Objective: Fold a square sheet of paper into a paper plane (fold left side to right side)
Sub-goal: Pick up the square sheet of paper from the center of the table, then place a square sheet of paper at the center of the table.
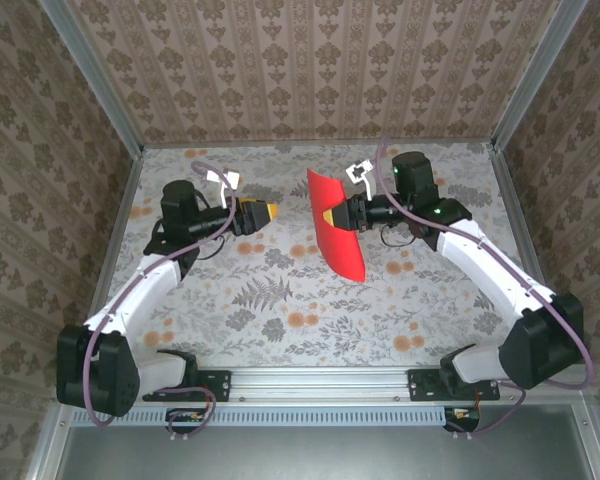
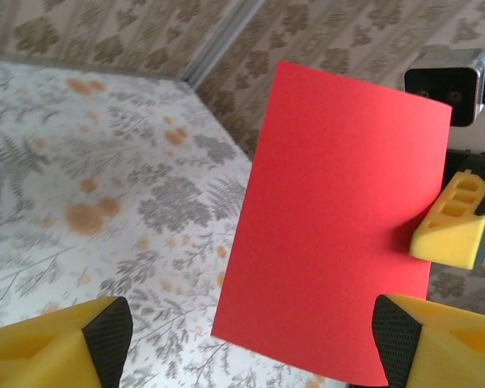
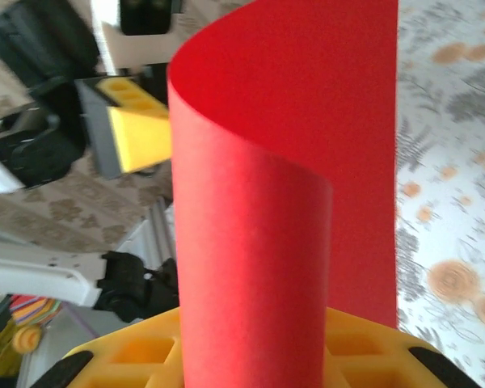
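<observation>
Above the flower-print table [image 1: 280, 300], the square sheet of paper [image 1: 337, 232] stood upright in a loose, uncreased curl, so I judged even the left-to-right fold unfinished, with every later fold left to do. The right gripper [image 1: 332, 215] pinched its edge. The left gripper [image 1: 267, 212] gaped wide and empty, apart from it.

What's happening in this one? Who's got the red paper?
The right gripper is shut on the red sheet of paper, holding it upright above the table in a loose curl with no sharp crease. The left gripper stands open beside it, facing the sheet and, seen from above, apart from it. No plane shape yet.
</observation>
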Robot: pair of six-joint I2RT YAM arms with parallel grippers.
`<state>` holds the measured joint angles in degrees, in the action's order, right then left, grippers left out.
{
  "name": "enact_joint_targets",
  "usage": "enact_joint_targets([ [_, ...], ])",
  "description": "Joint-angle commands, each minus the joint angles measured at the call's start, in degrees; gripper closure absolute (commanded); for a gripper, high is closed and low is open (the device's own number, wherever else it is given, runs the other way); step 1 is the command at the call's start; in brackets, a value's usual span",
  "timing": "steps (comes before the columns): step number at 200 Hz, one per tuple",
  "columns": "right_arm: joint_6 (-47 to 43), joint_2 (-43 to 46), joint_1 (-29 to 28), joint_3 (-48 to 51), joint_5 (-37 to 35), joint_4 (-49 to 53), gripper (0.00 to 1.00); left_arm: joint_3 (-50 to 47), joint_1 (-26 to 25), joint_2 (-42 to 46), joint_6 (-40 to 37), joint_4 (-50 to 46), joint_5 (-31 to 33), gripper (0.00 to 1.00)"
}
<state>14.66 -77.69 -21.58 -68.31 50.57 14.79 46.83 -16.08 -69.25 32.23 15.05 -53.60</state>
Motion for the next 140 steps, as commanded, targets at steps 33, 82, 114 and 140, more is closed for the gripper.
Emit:
enact_joint_targets([
  [33,-0.8,4.6,-0.2,-4.6,11.2,-1.8,0.71,5.7,-4.3,-1.8,0.7,8.6,-11.3,0.16],
  [82,-0.8,5.2,0.0,-4.4,12.5,-2.6,0.71,9.3,-8.2,-5.6,1.3,9.9,-13.7,0.2],
  [114,-2.7,5.3,0.2,-4.1,9.4,-0.2,0.7,9.6,-8.5,-5.7,1.6,9.8,-13.9,0.55],
  [140,-2.9,5.3,0.9,-3.3,6.8,0.2,0.69,9.3,-8.5,-5.0,0.7,8.0,-12.7,0.88],
])
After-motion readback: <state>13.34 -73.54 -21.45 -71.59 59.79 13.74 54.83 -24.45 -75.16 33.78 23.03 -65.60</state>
